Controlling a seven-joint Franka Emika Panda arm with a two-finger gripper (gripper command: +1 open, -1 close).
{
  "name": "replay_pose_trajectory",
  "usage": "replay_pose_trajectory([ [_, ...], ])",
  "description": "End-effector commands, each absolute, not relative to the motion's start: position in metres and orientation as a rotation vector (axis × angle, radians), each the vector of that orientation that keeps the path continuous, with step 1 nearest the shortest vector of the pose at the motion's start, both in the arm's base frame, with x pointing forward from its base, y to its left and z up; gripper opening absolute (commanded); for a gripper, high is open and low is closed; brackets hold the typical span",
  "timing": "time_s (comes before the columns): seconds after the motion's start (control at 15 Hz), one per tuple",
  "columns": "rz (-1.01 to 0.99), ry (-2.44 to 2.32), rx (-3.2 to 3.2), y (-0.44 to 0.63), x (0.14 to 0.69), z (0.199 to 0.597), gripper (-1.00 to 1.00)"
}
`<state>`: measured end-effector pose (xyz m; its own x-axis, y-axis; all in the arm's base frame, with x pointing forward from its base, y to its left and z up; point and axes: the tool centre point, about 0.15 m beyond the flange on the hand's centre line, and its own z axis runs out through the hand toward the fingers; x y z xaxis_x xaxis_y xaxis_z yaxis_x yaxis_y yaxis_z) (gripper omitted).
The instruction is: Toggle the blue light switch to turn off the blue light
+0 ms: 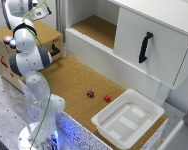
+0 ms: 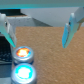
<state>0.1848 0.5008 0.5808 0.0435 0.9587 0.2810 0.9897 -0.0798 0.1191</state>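
In the wrist view a small round blue light (image 2: 23,73) glows lit on the brown surface. A round orange-red light (image 2: 23,52), also lit, sits right beside it. My gripper (image 2: 37,29) is open and empty. Its two fingers (image 2: 69,27) stand wide apart above the surface, and both lamps lie near the other finger. No separate switch lever shows. In the exterior view the gripper (image 1: 41,12) hangs over the wooden box (image 1: 50,34) at the exterior view's left. The lamps show there just left of the arm.
A cork tabletop (image 1: 74,80) carries a dark cube (image 1: 90,93), a red cube (image 1: 107,98) and a white tray (image 1: 128,119). A white cabinet with a black handle (image 1: 145,47) stands at the exterior view's right. The robot base (image 1: 44,135) glows blue-white.
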Motion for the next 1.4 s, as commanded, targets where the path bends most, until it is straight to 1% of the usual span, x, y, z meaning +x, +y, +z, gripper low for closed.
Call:
replay_pose_trajectory([
  [0.0, -0.209, -2.199, -2.258, 0.564, 0.171, 0.582, 1.00],
  [0.07, -0.158, -2.244, -2.265, 0.568, 0.170, 0.578, 1.00],
  [0.13, -0.121, -2.266, -2.262, 0.570, 0.170, 0.572, -1.00],
  [0.27, -0.074, -2.311, -2.307, 0.569, 0.172, 0.565, -1.00],
  [0.4, -0.084, -2.289, -2.356, 0.568, 0.173, 0.567, -1.00],
  [0.87, -0.039, -2.203, -2.448, 0.555, 0.164, 0.546, -1.00],
  [1.33, 0.013, -2.131, -2.470, 0.551, 0.141, 0.517, -1.00],
])
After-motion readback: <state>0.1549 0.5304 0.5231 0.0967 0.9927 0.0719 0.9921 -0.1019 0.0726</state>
